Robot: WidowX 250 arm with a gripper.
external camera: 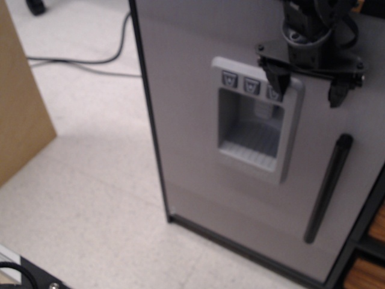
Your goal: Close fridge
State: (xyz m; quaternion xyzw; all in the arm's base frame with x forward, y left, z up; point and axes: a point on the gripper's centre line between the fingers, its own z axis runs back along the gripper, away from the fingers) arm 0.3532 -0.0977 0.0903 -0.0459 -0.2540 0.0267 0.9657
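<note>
The fridge's grey brushed door (192,90) fills the right half of the blurred view, standing slightly ajar from its black frame. It carries a dispenser recess (255,123) with three buttons and a black bar handle (328,188) to the right. My black gripper (305,89) hangs in front of the door's upper right, open and empty, with one finger over the recess's top right corner and the other to its right, above the handle. Whether it touches the door cannot be told. A dark strip of frame shows at the right edge (376,223).
A tan wooden panel (21,102) stands at the left. A black cable (84,60) runs across the speckled floor behind. A black box corner (24,277) sits at the bottom left. Brown shelf items (367,274) show at the bottom right.
</note>
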